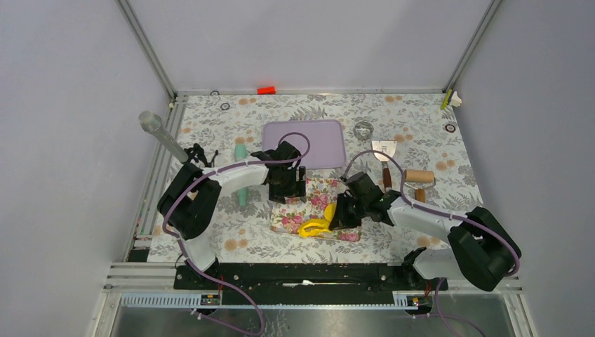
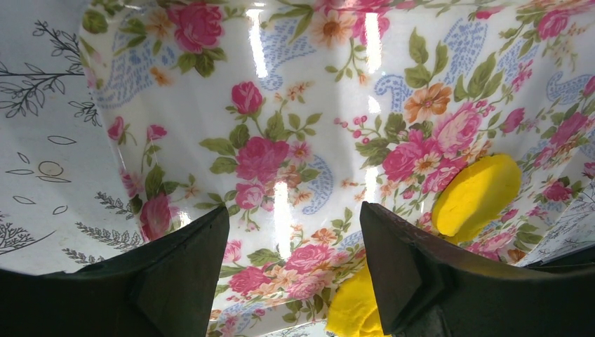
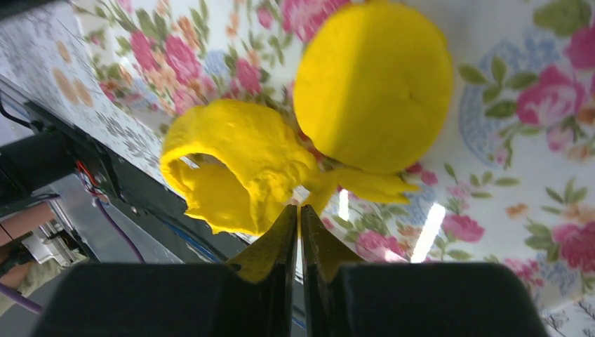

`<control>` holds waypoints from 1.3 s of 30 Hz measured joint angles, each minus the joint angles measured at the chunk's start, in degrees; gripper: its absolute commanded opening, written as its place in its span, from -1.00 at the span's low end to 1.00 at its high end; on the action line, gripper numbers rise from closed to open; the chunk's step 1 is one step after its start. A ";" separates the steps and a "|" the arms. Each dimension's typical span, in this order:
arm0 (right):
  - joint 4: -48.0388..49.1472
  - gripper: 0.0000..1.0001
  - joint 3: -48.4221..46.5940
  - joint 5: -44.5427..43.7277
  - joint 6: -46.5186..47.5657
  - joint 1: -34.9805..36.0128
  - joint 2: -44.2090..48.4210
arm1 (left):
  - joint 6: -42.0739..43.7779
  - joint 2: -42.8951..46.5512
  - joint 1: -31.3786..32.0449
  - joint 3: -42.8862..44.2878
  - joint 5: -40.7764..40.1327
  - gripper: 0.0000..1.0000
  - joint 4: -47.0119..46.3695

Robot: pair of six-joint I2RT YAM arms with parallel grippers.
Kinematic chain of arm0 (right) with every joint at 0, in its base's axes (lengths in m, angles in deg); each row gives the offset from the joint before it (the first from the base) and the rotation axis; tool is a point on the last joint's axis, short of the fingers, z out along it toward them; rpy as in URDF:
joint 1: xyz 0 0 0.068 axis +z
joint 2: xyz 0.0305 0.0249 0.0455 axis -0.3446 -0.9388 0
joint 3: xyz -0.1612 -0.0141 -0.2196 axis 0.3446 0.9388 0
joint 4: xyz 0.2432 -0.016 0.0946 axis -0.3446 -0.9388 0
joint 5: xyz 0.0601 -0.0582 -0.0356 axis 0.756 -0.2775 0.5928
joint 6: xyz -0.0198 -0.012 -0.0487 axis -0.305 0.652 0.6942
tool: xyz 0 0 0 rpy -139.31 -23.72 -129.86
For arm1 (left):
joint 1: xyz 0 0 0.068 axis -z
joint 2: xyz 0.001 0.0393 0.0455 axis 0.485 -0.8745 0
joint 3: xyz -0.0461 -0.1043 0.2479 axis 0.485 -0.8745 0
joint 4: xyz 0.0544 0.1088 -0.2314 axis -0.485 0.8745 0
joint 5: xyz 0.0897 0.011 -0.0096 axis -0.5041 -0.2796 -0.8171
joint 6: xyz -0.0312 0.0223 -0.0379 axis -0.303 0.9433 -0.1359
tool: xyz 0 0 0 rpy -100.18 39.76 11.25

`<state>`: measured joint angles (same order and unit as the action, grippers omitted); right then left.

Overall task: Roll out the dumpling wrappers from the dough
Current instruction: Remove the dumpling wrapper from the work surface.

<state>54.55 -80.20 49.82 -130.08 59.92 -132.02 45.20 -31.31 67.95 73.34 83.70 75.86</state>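
Currently right pincer (image 3: 298, 210) is clamping a thin flap of the dough (image 3: 231, 175), lump lying toward the worktop's (image 1: 421, 119) near edge; left pincer (image 2: 295, 232), apart, is hovering farther off

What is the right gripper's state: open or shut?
Shut on the dough: the right gripper has its fingers pressed together, pinching a thin strip of the crumpled yellow lump.

No legible text, labels, brands or numbers in any view, floral mat (image 1: 324, 191) and desk (image 1: 414, 119) show printed patterns only.
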 measured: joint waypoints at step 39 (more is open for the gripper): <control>1.33 -0.81 -0.28 -7.39 -3.78 6.08 -1.53 | 0.09 -0.59 0.00 0.42 1.29 0.49 -0.44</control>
<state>55.88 -80.48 42.43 -133.86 66.00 -133.55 45.28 -31.90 67.95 73.75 84.99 75.43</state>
